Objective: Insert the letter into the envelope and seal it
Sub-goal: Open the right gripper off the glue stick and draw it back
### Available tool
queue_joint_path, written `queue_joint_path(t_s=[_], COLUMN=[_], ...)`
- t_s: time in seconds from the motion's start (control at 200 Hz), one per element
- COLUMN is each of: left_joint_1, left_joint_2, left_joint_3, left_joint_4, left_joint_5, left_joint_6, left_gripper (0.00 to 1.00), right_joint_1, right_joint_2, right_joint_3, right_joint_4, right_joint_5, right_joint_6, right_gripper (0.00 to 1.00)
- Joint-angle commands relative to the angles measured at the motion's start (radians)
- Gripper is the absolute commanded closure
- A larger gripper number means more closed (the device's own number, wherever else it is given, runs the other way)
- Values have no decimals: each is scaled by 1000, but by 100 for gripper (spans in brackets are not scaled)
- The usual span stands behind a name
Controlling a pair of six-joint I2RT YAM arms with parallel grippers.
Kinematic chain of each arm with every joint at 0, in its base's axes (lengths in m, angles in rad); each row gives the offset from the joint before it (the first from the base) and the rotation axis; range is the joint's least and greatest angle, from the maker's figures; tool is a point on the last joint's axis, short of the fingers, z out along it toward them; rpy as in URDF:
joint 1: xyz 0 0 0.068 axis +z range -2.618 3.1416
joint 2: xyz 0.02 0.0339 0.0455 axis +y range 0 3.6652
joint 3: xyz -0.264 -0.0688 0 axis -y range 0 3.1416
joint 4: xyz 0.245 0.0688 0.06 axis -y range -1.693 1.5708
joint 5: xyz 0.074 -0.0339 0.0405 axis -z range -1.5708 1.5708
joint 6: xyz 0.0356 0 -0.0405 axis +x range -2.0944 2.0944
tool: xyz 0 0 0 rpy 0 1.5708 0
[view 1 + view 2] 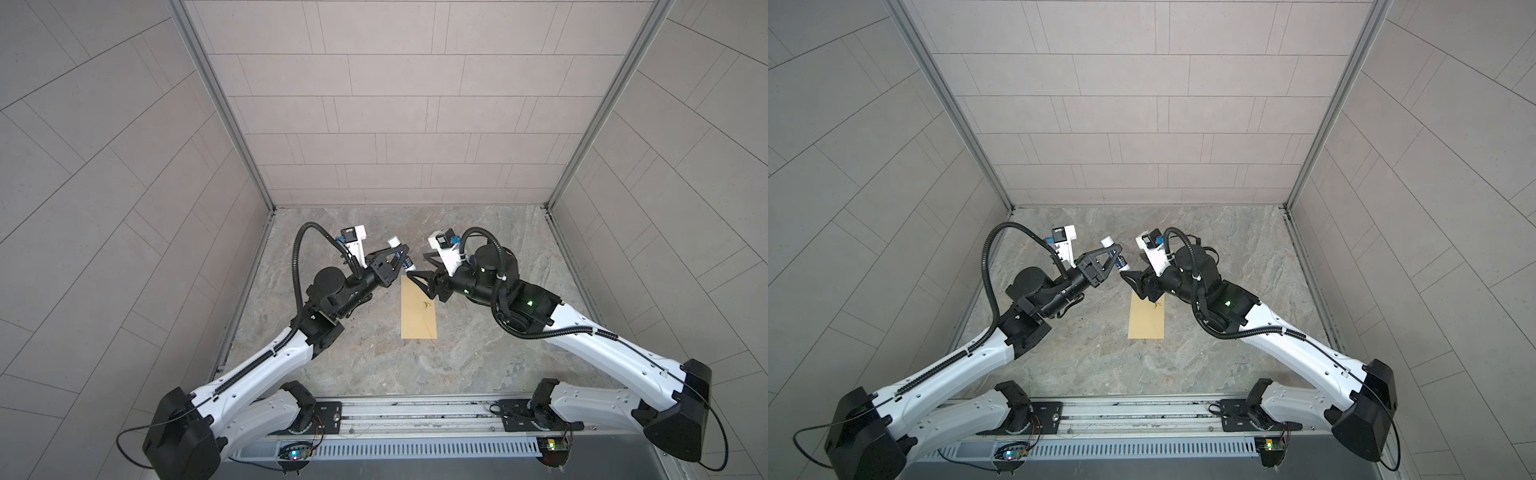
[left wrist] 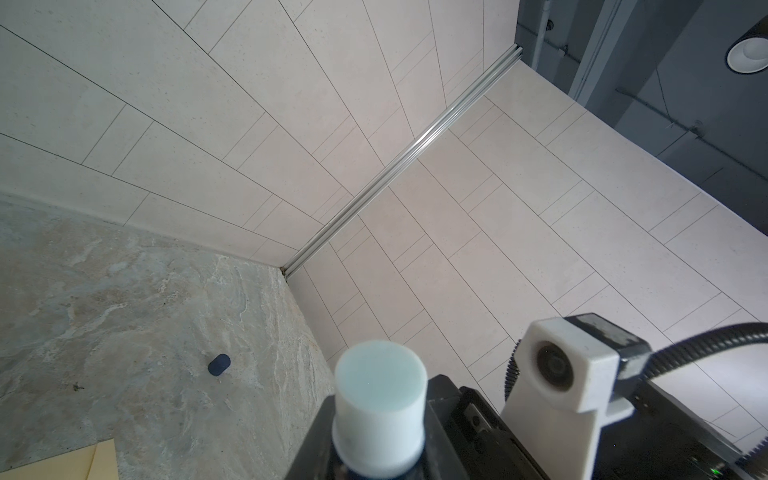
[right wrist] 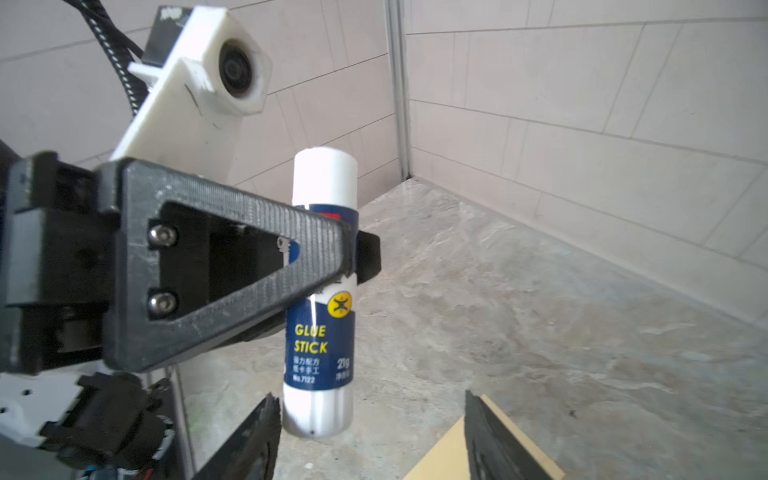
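Observation:
The yellow-tan envelope lies flat on the stone table, long side running front to back; one corner shows in the left wrist view. The letter is out of view. My left gripper is shut on a blue-and-white glue stick, holding it by the middle above the envelope's far end. My right gripper stands open. The stick's lower end sits just inside one of its fingertips, and the envelope lies beneath it.
A small dark blue oval piece lies on the table towards the far corner. Tiled walls close the back and both sides, with metal rails in the corners. Both arms meet near the table's middle.

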Motion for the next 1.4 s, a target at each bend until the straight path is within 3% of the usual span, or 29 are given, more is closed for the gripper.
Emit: queue_joint_path(t_s=[0.0,0.315,0.63,0.75,0.851,0.911,1.056,1.186,1.281,1.396], left_joint_1=[6,6,5,6,5,6,3,1,1,2], left_joint_2=[-6,-4,-1,2,6,10,22,29,29,22], left_joint_3=[0,2,1,6,14,13,17,14,12,12], left_joint_4=[77,78,67,34,-8,-16,-54,-67,-73,-79], left_joint_5=[40,45,45,37,25,15,-6,-21,-25,-28], left_joint_6=[17,13,15,33,54,60,68,67,70,79], left_gripper=[100,100,100,100,100,100,100,100,100,100], right_joint_1=[-19,-38,-39,-35,-6,38,257,452,506,512], right_joint_2=[7,52,64,61,58,59,101,213,270,269], right_joint_3=[-19,-10,13,35,72,106,209,278,286,261], right_joint_4=[77,165,151,105,27,-40,-155,-114,-46,-19], right_joint_5=[-200,-246,-225,-160,-27,118,652,1107,1240,1217], right_joint_6=[112,188,195,178,130,80,-119,-368,-483,-490], right_gripper=[32,46,79,89,97,99,100,99,96,90])
